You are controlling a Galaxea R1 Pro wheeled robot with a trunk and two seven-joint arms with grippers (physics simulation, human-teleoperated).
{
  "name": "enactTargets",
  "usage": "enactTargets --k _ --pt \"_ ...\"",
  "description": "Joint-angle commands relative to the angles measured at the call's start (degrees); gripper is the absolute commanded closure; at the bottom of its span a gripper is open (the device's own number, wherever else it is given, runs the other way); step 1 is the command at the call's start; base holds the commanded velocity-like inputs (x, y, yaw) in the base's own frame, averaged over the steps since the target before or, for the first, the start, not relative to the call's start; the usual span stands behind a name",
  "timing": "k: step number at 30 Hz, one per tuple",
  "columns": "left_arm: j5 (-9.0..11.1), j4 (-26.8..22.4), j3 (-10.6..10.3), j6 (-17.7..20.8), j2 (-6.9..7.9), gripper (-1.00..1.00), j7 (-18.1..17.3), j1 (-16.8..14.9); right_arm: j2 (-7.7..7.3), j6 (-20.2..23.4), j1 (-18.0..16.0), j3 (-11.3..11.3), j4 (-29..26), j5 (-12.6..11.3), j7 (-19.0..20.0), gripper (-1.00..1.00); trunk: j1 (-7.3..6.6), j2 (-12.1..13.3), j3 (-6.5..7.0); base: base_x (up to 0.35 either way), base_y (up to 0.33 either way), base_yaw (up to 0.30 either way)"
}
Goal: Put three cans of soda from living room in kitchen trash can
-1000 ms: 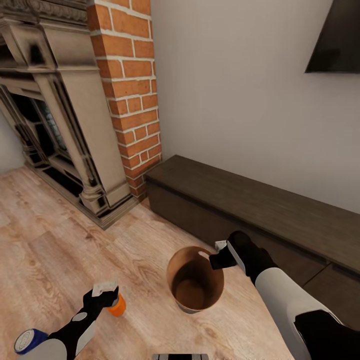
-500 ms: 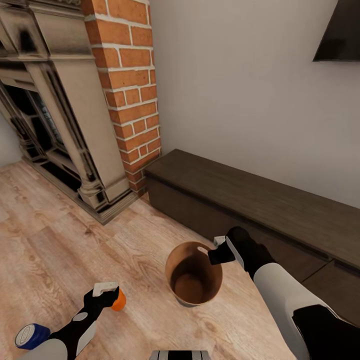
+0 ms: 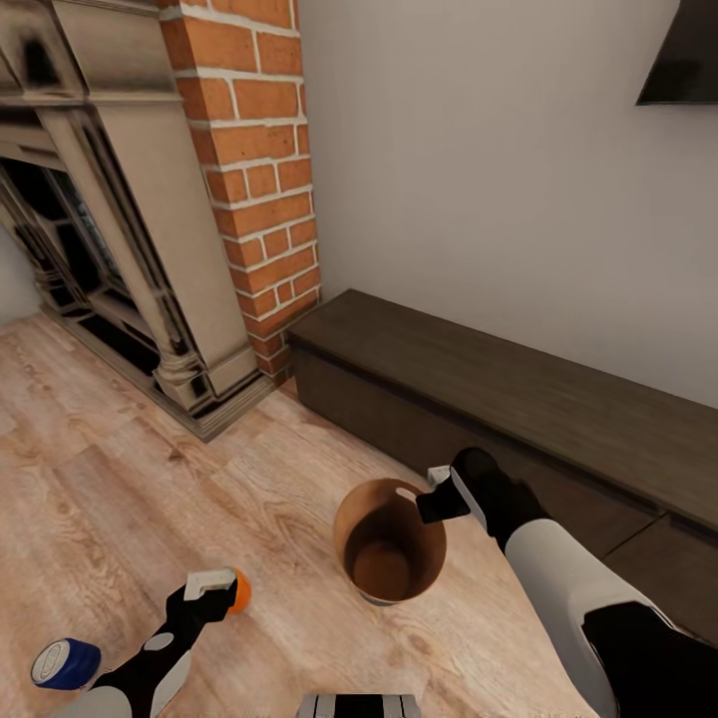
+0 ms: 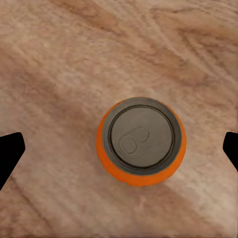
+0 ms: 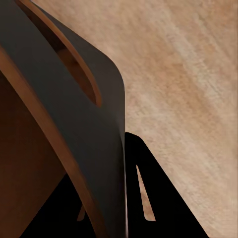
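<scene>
Blue soda can (image 3: 66,663) lies on its side on the wood floor (image 3: 120,499) nearest me, by my left arm. Just beyond it my left hand (image 3: 211,590) hovers spread wide over the upright orange can (image 4: 141,141), not yet closed. My right hand (image 3: 436,496) is clenched on the rim of the trash can (image 3: 389,548), which stands on the floor beside me. I judge this the pick-up step: lower, close on the orange can, then carry it over the bin. Floor is open leftward; the dark cabinet (image 3: 519,399) and brick chimney (image 3: 254,170) hem in the far side.
</scene>
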Motion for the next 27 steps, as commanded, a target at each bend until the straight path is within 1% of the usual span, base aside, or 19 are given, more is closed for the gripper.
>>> enactTargets --k 1,3,8,16,21,27 --pt "0.0 0.0 0.0 0.0 0.0 -1.0 0.0 0.1 0.01 0.2 0.0 -0.1 0.0 -1.7 0.3 1.0 0.01 0.0 -0.22 0.0 0.0 0.0" --pt "0.0 0.0 0.0 0.0 0.0 -1.0 0.0 0.1 0.01 0.2 0.0 -0.1 -0.1 -1.6 0.3 1.0 0.07 0.0 -0.66 0.0 0.0 0.0" --pt "0.0 0.0 0.0 -0.1 0.0 -1.0 0.0 0.2 0.02 0.2 -0.2 -0.1 -0.2 -1.6 0.3 1.0 0.07 0.0 -0.66 0.0 0.0 0.0" --pt "0.0 0.0 0.0 -0.2 0.0 -1.0 0.0 0.2 -0.09 0.2 -1.6 -0.1 -0.3 -1.6 0.3 1.0 0.07 0.0 -0.66 0.0 0.0 0.0" --pt "0.0 0.0 -0.1 -0.3 0.0 -1.0 0.0 0.2 -0.2 0.2 -2.0 -0.3 -0.3 -1.6 0.2 1.0 0.19 -0.1 -1.77 0.0 0.0 0.0" --pt "0.0 -0.1 -0.1 -0.3 0.0 -1.0 0.0 0.2 -0.52 0.2 -2.2 -0.4 -0.3 -1.5 0.2 1.0 0.19 -0.1 -1.77 0.0 0.0 0.0"
